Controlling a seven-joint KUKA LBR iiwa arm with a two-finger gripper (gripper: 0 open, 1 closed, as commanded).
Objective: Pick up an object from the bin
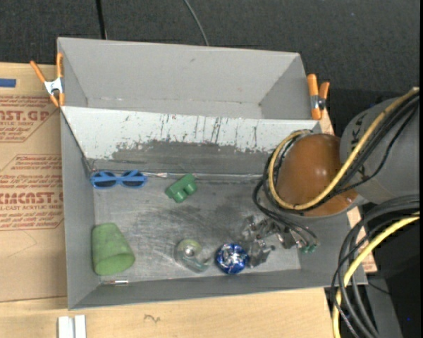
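camera view: near the grey bin's [148, 220] near right corner the gripper [271, 239] sits low, open or closed i cannot tell. just beside it lies a shiny blue ball [232, 258], probably light, hard and slippery; grip across its middle.

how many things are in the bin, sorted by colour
blue: 2, the glasses-shaped piece and the shiny ball
green: 2, the cup lying on its side and the small block
clear or pale: 1, the see-through round thing
total: 5
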